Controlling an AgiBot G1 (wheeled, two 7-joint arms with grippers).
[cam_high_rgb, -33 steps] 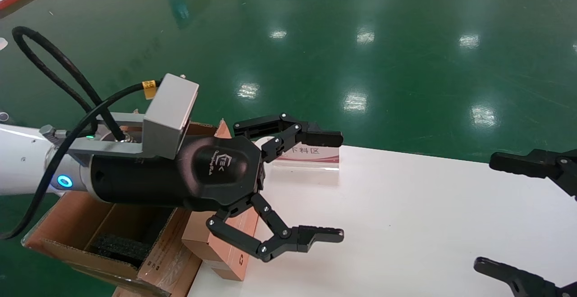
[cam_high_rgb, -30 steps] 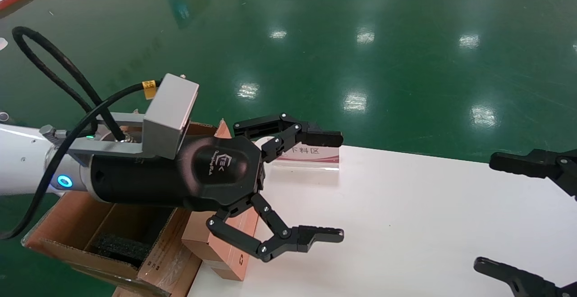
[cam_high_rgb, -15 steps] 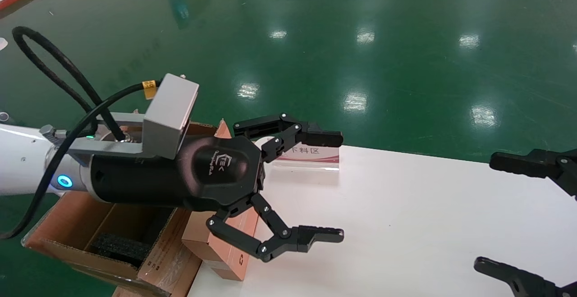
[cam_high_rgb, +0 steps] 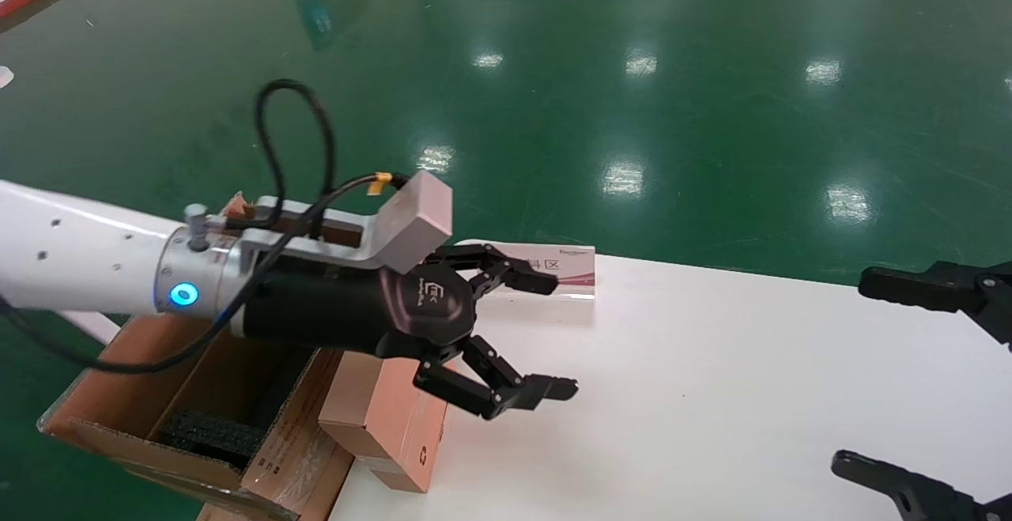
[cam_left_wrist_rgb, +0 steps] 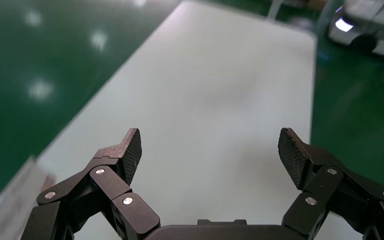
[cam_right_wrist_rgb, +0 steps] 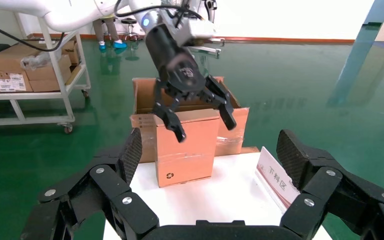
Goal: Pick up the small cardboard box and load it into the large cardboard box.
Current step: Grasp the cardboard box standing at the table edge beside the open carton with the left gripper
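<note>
Brown and plain, the small cardboard box (cam_high_rgb: pixel 387 418) stands at the left edge of the white table (cam_high_rgb: pixel 711 394). It leans against a flap of the large cardboard box (cam_high_rgb: pixel 190 418), which sits just off that edge. A tiny dark recycling mark shows low on the small box's side. Black foam (cam_high_rgb: pixel 202 432) lies inside the large box.

The left gripper (cam_high_rgb: pixel 545 334) hangs in the air over the table, just past the small cardboard box and a bit above it. Its two black fingers are spread wide apart, and nothing is between them. It does not touch the box.

A small sign (cam_high_rgb: pixel 565 272) with red trim stands at the table's far edge, right behind the left gripper.

The right gripper (cam_high_rgb: pixel 909 379) waits at the right edge of the table, well apart from both boxes. Its fingers are spread wide too, and it holds nothing.

Shiny green floor (cam_high_rgb: pixel 632 70) lies beyond the table.
</note>
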